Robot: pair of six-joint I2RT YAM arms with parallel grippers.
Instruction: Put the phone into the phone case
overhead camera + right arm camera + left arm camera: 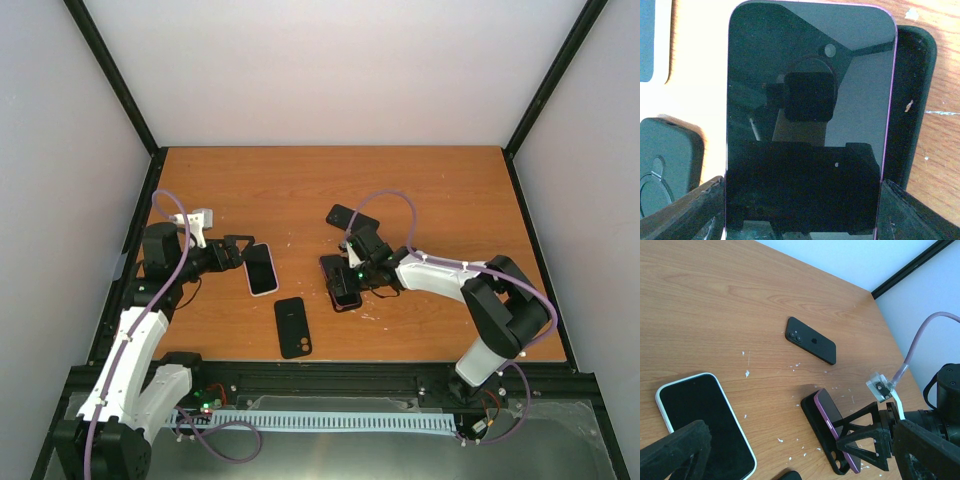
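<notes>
So far, the right pincer (802, 215) pinches the purple-edged phone (810, 100) by its sides, held offset over the black case (912, 100) near the desk's (300, 180) middle and not yet seated, while the left pincer (240, 252) is spread and empty.

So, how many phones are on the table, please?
3: a white-edged phone near the left end effector, a purple phone gripped by the right end effector over a black case, a black phone face-down at the back.
</notes>
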